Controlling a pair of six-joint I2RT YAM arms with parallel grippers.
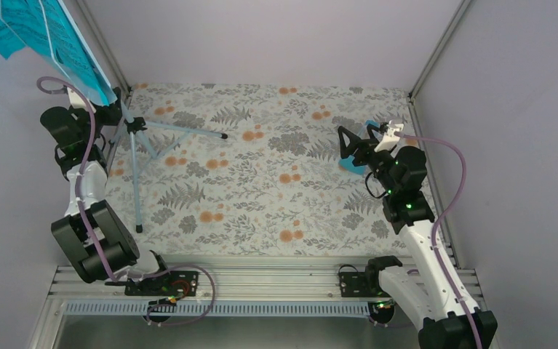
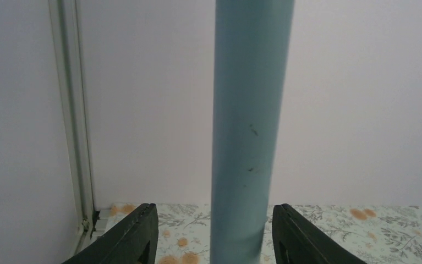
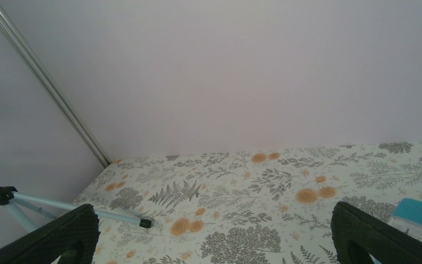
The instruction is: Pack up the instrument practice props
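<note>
Pale lilac walls close in a worktop (image 1: 276,196) covered in a fern-and-flower print. From above, the music stand (image 1: 136,125) is at the far left, its tripod legs spread on the print and its desk tilted up in the corner with turquoise sheet-music pages (image 1: 14,22) on it. The left gripper (image 1: 112,102) is at the pole just above the leg hub. The right gripper (image 1: 359,149) hovers at the far right, just beside a small blue metronome (image 1: 348,167) that it partly hides. The left wrist view shows the pole (image 2: 247,137) upright between jaws that stand apart, with a clear gap on one side and the other finger almost against the tube, so nothing is clamped. The right wrist view shows that gripper (image 3: 215,217) wide open and empty, the metronome just outside one finger and a tripod leg (image 3: 115,216) well apart. With such thin tubes the stand is probably light but top-heavy, and the smooth pole could twist in a loose hold, so a firm grip low near the hub looks safest. The limp pages may slide off if the desk tips. The metronome's sloping sides could squirt out of the jaws, so it is best taken low across its base.
</note>
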